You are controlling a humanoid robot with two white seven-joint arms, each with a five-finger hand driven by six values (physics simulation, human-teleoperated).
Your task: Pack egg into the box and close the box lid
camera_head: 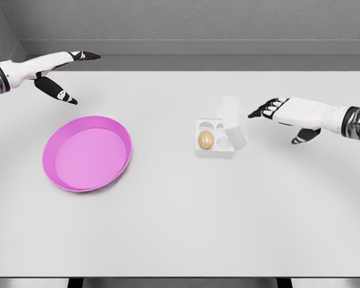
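Head view showed the right hand (286, 112), fingers apart and empty, just right of the box lid (234, 122), seemingly still raised; egg (206, 140) beyond it.

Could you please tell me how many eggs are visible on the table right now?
1. The egg sits in a front cup of the open white box, right of the pink plate. The raised lid could hide another.
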